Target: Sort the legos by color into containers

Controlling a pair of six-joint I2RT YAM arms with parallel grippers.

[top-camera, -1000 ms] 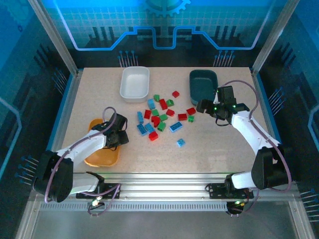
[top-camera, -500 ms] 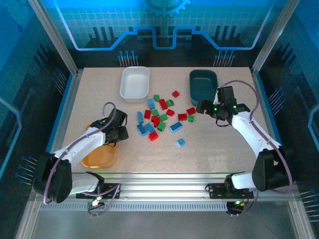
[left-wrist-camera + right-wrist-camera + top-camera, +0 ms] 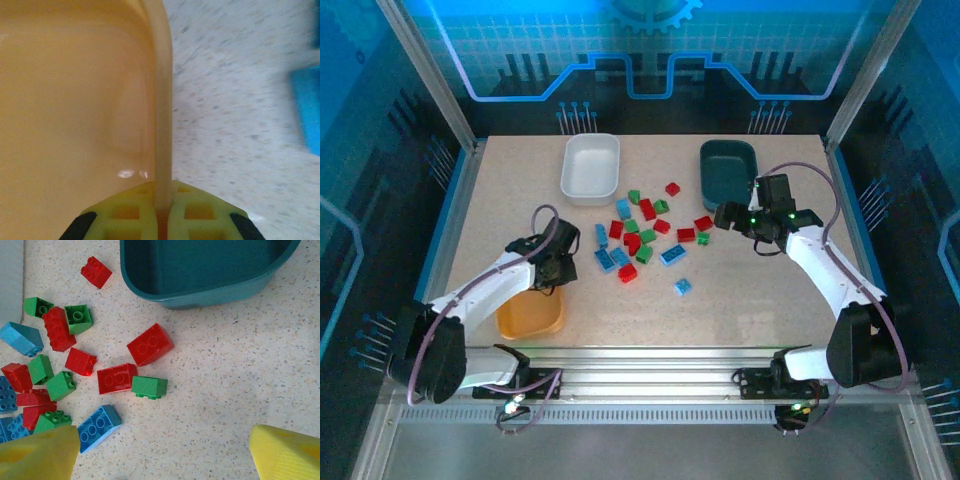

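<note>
Top external shows legos (image 3: 638, 238) heaped between white tray (image 3: 590, 170), teal tray (image 3: 727, 172), orange tray (image 3: 530, 316).

orange-yellow tray (image 3: 530, 315) dragged and turned
the left gripper (image 3: 558, 274), pinching the tray's rim, has shifted slightly, and the tray has swung round with it, now lying further right and closer to the table's (image 3: 740, 300) near edge.
</note>
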